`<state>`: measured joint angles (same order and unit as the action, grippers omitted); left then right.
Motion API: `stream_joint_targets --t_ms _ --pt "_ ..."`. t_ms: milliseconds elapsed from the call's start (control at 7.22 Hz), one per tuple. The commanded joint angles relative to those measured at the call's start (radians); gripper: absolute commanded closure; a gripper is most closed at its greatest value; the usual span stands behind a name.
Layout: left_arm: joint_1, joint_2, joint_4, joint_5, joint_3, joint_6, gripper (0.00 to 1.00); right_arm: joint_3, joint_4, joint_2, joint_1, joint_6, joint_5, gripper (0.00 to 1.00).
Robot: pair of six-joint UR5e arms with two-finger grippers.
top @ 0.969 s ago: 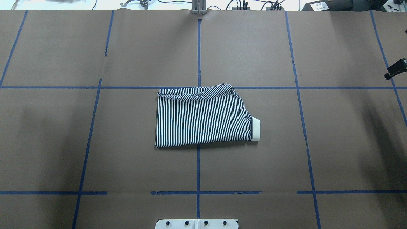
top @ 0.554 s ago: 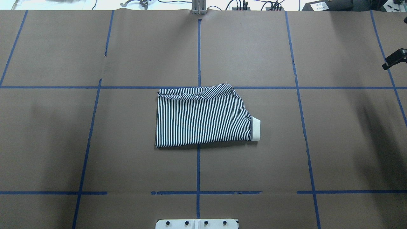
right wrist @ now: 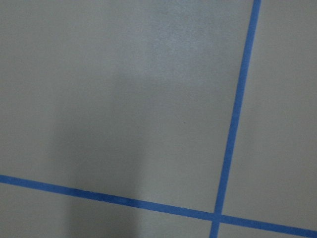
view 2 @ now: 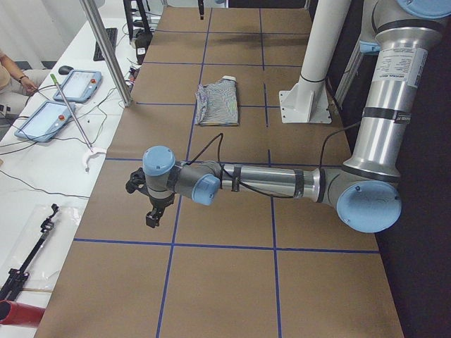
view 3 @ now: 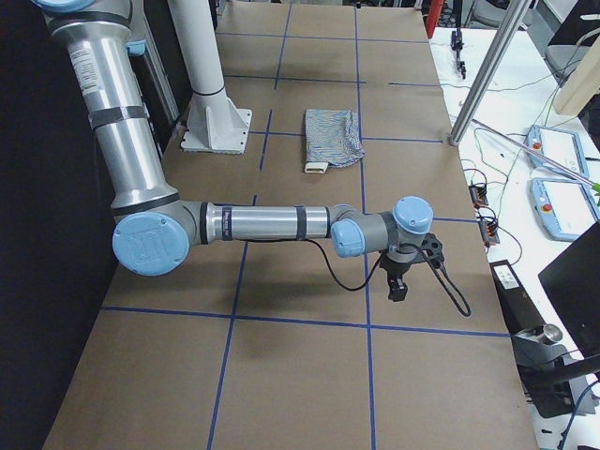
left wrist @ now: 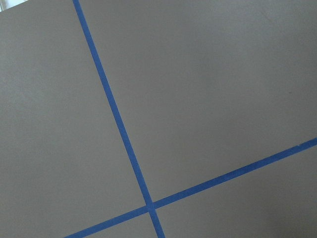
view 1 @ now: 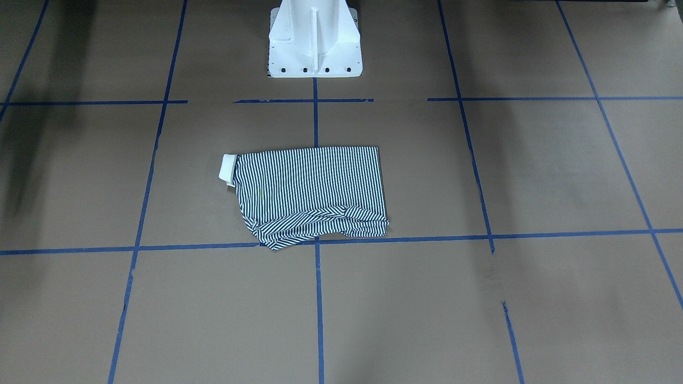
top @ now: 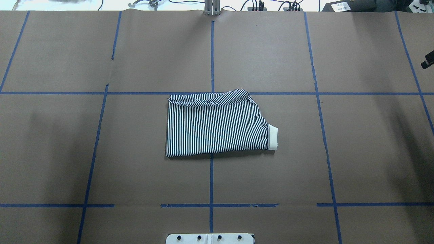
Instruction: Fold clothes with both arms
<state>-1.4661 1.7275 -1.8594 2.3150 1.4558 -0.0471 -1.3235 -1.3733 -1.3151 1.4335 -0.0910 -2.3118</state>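
Note:
The striped polo shirt (top: 217, 125) lies folded into a rough rectangle at the table's middle, with a cream band (top: 273, 137) sticking out on its right side. It also shows in the front-facing view (view 1: 309, 186). Both grippers are far from it and touch nothing. My left gripper (view 2: 153, 217) hangs over bare table at the left end, seen only in the exterior left view. My right gripper (view 3: 398, 291) hangs over the right end; only a black tip of it (top: 428, 61) shows overhead. I cannot tell whether either is open or shut. Both wrist views show only brown paper and blue tape.
The white pedestal base (view 1: 315, 48) stands at the near edge in front of the shirt. Blue tape lines (top: 211, 61) grid the brown table cover. A side bench holds tablets (view 2: 56, 105), cables and a metal post (view 2: 106, 49) beyond the far edge.
The right gripper's black tip has moved farther away and toward the right edge of the overhead view, now nearly out of it. The shirt has not moved.

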Motion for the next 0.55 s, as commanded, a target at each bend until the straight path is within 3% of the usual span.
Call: stream_joint_targets --t_ms 0,415 --pt "-0.020 0.018 0.160 0.004 0.008 -0.003 0.00 0.010 -0.003 -0.048 0.056 0.054 -0.006 0.00" --pt "-0.025 -0.020 0.264 -0.002 0.037 -0.003 0.00 0.001 0.008 -0.095 0.056 0.099 -0.006 0.00"
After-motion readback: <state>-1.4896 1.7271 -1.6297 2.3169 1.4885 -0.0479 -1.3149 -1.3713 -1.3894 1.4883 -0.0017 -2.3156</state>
